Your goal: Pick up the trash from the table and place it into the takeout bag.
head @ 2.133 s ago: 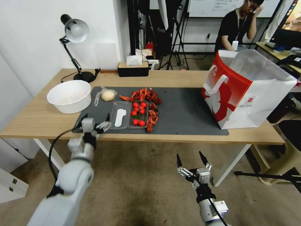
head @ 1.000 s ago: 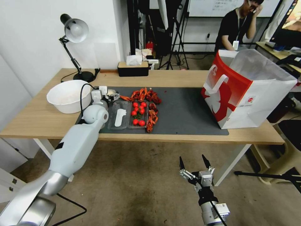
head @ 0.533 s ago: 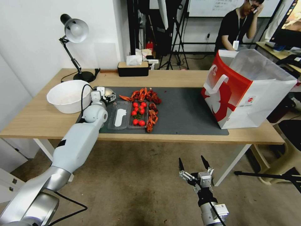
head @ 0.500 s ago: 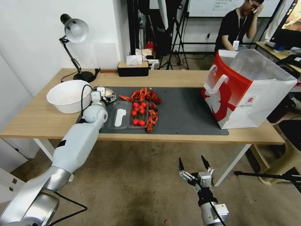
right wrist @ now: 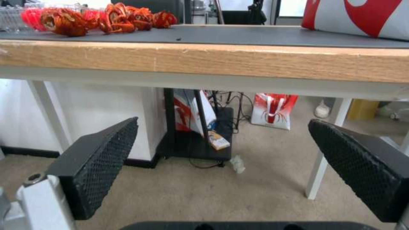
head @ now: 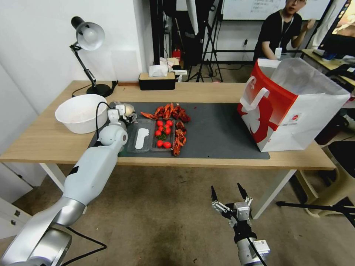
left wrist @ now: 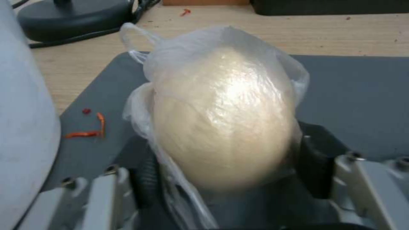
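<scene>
- The left gripper (head: 127, 112) is positioned over the left end of the dark grey mat (head: 218, 129) on the long light-wood bench with white legs (head: 44, 142).
- The clear plastic bag holding a pale yellow lump (left wrist: 221, 115) is seated between the left jaws, which are closing on it from both sides, as seen in the left wrist view.
- The bag is located just beside the white round bowl (head: 81, 112), near the far left corner of the mat.
- Red crayfish shells (head: 170, 111) are scattered on the mat to the right of the bag; a clear plastic tray of red cherry tomatoes (head: 162, 133) is placed in front of them.
- The large boxy red and white paper takeout bag with flat white handles (head: 292, 107) is stood upright at the right end of the bench, well apart from the left gripper, with its mouth open.
- The right gripper (head: 230, 194) is held below the front edge of the bench, above the floor, with its jaws set wide apart and nothing between them.
</scene>
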`<state>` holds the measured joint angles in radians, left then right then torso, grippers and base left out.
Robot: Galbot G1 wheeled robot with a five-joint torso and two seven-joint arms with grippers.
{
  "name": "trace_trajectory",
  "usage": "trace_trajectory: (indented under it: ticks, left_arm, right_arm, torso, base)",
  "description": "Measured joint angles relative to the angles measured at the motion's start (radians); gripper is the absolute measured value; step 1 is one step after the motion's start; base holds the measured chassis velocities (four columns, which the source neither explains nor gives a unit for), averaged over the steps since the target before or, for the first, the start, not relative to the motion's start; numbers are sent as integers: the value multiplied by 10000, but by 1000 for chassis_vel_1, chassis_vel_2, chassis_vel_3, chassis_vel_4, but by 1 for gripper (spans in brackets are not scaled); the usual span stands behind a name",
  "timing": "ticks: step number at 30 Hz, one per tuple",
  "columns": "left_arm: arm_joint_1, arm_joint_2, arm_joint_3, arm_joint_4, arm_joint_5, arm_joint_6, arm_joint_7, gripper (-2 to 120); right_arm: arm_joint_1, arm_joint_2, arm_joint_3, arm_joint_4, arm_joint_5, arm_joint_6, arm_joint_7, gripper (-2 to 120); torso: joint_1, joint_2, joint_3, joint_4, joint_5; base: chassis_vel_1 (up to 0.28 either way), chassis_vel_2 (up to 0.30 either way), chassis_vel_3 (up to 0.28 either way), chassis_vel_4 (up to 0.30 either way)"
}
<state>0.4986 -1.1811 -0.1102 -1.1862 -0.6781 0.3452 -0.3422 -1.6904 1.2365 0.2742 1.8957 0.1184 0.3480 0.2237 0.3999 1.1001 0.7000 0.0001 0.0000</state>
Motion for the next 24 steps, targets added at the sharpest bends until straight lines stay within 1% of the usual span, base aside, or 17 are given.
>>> trace_trajectory:
  ticks: [3, 5, 6, 7, 8, 9, 10, 11, 12, 13, 16, 17, 18, 20, 21, 22, 24]
  left_arm:
    - [57, 31, -28, -49, -15, -132, 85, 47]
    - [74, 37, -31, -67, -20, -184, 126, 45]
    - [104, 47, -41, -98, -43, -365, 250, 38]
    - [174, 80, -41, -187, -92, -939, 702, 30]
    - [218, 123, -6, -330, -95, -1409, 1075, 27]
    - [218, 123, -6, -330, -95, -1409, 1075, 27]
    - [228, 150, 23, -446, -96, -1541, 1220, 24]
    - [229, 191, 80, -663, -105, -1711, 1384, 17]
    - [192, 237, 178, -970, -163, -1870, 1523, 13]
    - [192, 237, 178, -970, -163, -1870, 1523, 13]
    - [-194, 344, 522, -1828, -643, -2076, 1889, 7]
    - [-194, 344, 522, -1828, -643, -2076, 1889, 7]
    - [-306, 362, 629, -1989, -807, -2123, 1986, 7]
    - [-933, 409, 1296, -2572, -1640, -2307, 2287, 7]
    - [-1167, 414, 1540, -2716, -1894, -2326, 2377, 7]
    - [-1167, 414, 1540, -2716, -1894, -2326, 2377, 7]
    - [-1971, 393, 2376, -2975, -2601, -2349, 2641, 7]
  right_arm:
    - [5, 12, -18, -11, 0, 2, -1, 100]
    - [6, 13, -21, -12, 0, 2, -2, 100]
    - [7, 15, -25, -14, 0, 3, -5, 100]
    - [6, 18, -30, -17, -2, 4, -9, 100]
    - [2, 21, -33, -17, -4, 5, -14, 100]
    - [2, 21, -33, -17, -4, 5, -14, 100]
    - [3, 23, -35, -17, -5, 6, -16, 100]
    - [1, 28, -37, -18, -6, 6, -19, 100]
    - [-5, 31, -39, -17, -8, 9, -22, 100]
    - [-5, 31, -39, -17, -8, 9, -22, 100]
    - [-64, 17, -39, 5, -13, 43, -23, 100]
    - [-64, 17, -39, 5, -13, 43, -23, 100]
    - [-76, 10, -38, 19, -14, 47, -24, 100]
    - [-83, -2, -29, 27, -17, 52, -26, 100]
    - [-78, -3, -27, 26, -17, 52, -26, 100]
    - [-78, -3, -27, 26, -17, 52, -26, 100]
    - [-59, 27, -23, 26, -19, 52, -28, 100]
  torso:
    - [0, -1, 0, -1, 0]
    - [0, 0, 0, -1, 0]
    - [0, -1, 0, 0, 0]
    - [0, 0, 0, 0, 0]
    - [0, -1, 0, -1, -1]
    - [0, -1, 0, -1, -1]
    - [0, 0, 0, 0, 0]
    - [0, 0, 0, 0, 0]
    - [0, -1, 0, 1, 0]
    - [0, -1, 0, 1, 0]
    - [0, 0, 0, 1, 4]
    - [0, 0, 0, 1, 4]
    - [0, 0, 0, -1, 4]
    - [0, -1, 0, -3, 2]
    - [0, -1, 0, -2, 3]
    - [0, -1, 0, -2, 3]
    - [1, -1, 1, -2, 1]
  base:
    - [0, 0, 0, 0]
    - [0, 0, 0, 0]
    - [0, 0, 0, 0]
    - [0, 0, 0, 0]
    - [0, 0, 0, 0]
    - [0, 0, 0, 0]
    - [0, 0, 0, 0]
    - [0, 0, 0, 0]
    - [0, 0, 0, 0]
    - [0, 0, 0, 0]
    - [0, 0, 0, 0]
    - [0, 0, 0, 0]
    - [0, 0, 0, 0]
    - [0, 0, 0, 0]
    - [0, 0, 0, 0]
    - [0, 0, 0, 0]
    - [0, 0, 0, 0]
